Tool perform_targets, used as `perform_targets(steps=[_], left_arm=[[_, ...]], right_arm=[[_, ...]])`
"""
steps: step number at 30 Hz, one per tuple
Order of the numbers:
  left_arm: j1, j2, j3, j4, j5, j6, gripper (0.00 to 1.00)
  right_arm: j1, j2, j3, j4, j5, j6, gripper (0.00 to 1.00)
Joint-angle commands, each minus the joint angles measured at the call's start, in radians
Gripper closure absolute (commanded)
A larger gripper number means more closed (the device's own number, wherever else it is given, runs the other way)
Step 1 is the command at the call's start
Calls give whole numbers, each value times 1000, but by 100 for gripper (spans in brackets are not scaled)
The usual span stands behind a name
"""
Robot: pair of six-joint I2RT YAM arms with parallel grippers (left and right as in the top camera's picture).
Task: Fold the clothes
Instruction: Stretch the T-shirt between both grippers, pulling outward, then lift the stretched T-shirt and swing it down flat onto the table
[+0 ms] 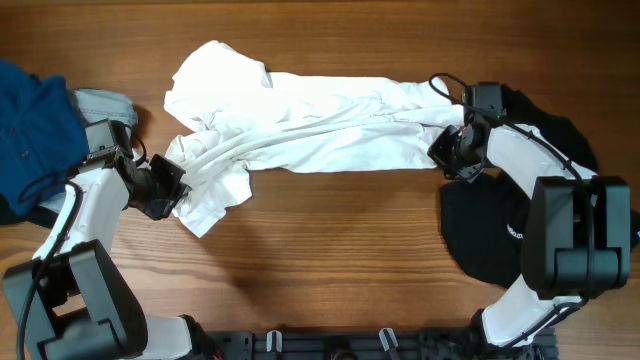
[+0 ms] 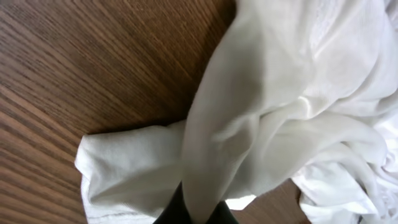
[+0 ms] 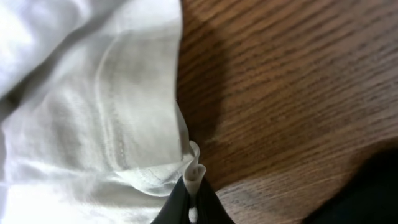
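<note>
Blue cloth (image 1: 35, 130) lies bunched at the far left of the counter (image 1: 330, 260). Near it the left fingers (image 1: 165, 188) are clamped on a gathered edge of the white shirt (image 1: 320, 125). The shirt stretches in a wrinkled band across to the right fingers (image 1: 450, 150), which are pinched on its hem. A black garment (image 1: 490, 240) lies just beyond.

Soft, even light is falling from above on the wood tabletop (image 1: 330, 250), leaving faint shadows beside the white shirt (image 1: 320, 130). In both wrist views the nearest cloth is blurring and its bright folds are washing out.
</note>
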Motion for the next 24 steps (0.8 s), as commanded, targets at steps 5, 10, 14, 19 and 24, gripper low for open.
perform_targets(steps=[5,10,14,19,24], left_arm=[[0,-105,246,-194,13,185,96],[0,-209,474,-333,14,202,96],[0,-304,588,-356,13,228,96],[45,-451,650,-351,13,250,96],[52,-473,650,-322,13,250,96]], right_arm=[[-39,-279,188,-246,111,-180,96],[-39,-530,307,-364,180,-240,96],[-39,-675,332,-395,259,-240,96],[-41,-774,436,-408,327,-296,96],[-41,-706,467,-406,304,-360,96]])
